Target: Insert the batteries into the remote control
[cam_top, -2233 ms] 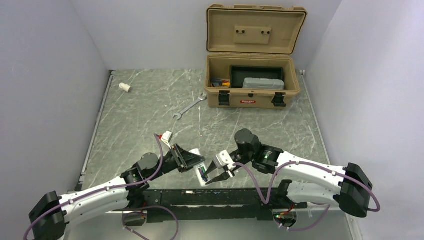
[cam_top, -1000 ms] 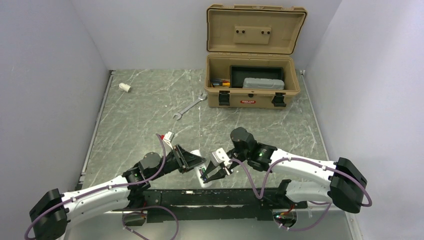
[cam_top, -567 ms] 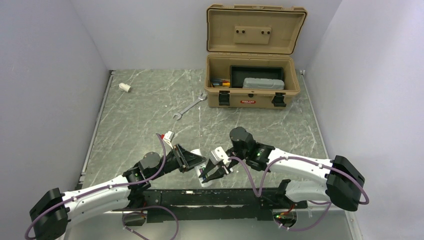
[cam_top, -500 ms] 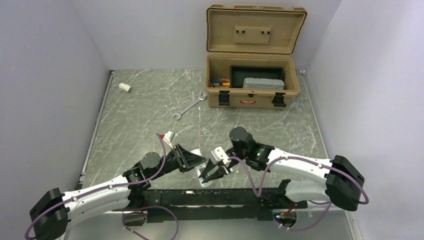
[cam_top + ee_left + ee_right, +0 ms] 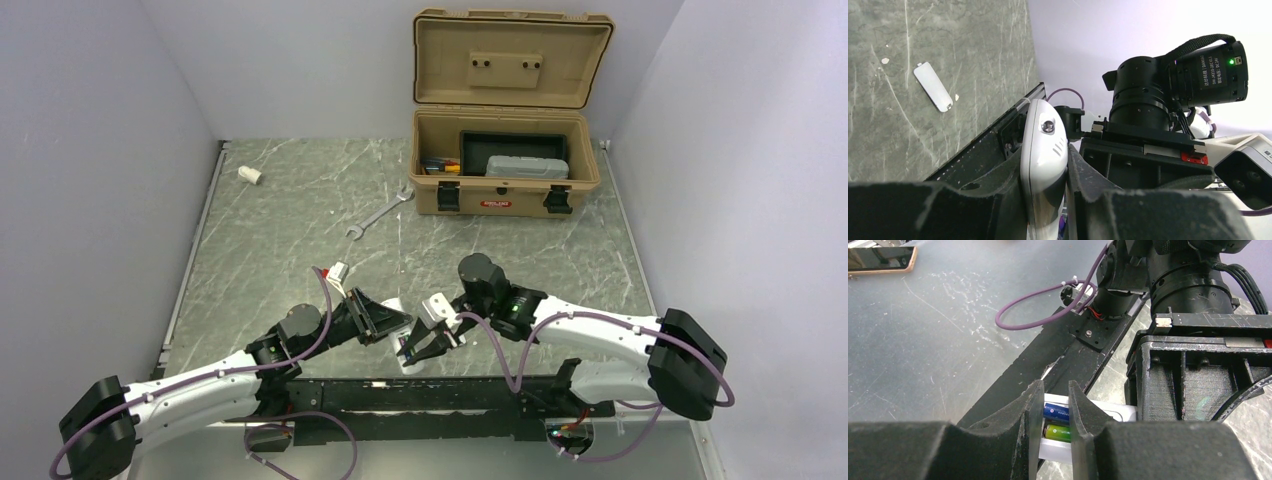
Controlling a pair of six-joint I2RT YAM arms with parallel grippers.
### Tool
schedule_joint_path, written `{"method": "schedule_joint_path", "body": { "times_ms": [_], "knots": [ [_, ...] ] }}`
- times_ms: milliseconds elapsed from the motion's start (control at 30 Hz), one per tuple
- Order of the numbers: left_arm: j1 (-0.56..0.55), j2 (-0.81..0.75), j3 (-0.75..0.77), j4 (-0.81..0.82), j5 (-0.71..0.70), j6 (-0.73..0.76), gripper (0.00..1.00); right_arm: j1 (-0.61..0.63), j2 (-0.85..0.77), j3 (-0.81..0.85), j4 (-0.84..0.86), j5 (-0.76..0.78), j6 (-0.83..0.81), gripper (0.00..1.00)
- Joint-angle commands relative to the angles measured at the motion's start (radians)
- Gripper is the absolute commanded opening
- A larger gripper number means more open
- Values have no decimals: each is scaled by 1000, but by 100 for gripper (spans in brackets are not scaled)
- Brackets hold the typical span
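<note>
My left gripper [image 5: 385, 322] is shut on the white remote control [image 5: 411, 364] and holds it on edge near the table's front edge; in the left wrist view the remote [image 5: 1040, 135] is pinched between both fingers of that gripper [image 5: 1044, 161]. My right gripper [image 5: 412, 350] is right at the remote's open back. In the right wrist view its jaws [image 5: 1055, 390] stand a narrow gap apart with nothing between them. Through the gap two batteries lie side by side in the remote [image 5: 1113, 412], one with a blue wrap [image 5: 1055, 412], one green [image 5: 1058, 432].
A flat white cover piece [image 5: 933, 93] lies on the table. A silver wrench [image 5: 380, 215], a stubby white cylinder [image 5: 249, 175] and an open tan toolbox [image 5: 505, 170] sit farther back. A black rail [image 5: 450, 390] runs along the near edge.
My right gripper has moved left and closed in on the remote's back. In the last half second it barely moves. The left gripper still holds the remote in place.
</note>
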Motion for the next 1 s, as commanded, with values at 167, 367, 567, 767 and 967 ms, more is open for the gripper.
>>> {"method": "schedule_joint_path", "body": {
  "times_ms": [167,367,567,767,967],
  "knots": [
    [-5,-35,52,133,49,-31,0,-23,48,12,14,4,-61,26],
    [-7,-29,47,151,51,-40,0,-36,70,37,-25,5,-97,26],
    [-9,-14,46,174,54,-46,0,-42,78,35,-4,16,-94,25],
    [-8,-12,47,181,56,-49,0,-55,87,30,-9,19,-101,25],
    [-9,-9,53,192,58,-49,0,-60,102,11,63,32,-58,25]
  ]
}}
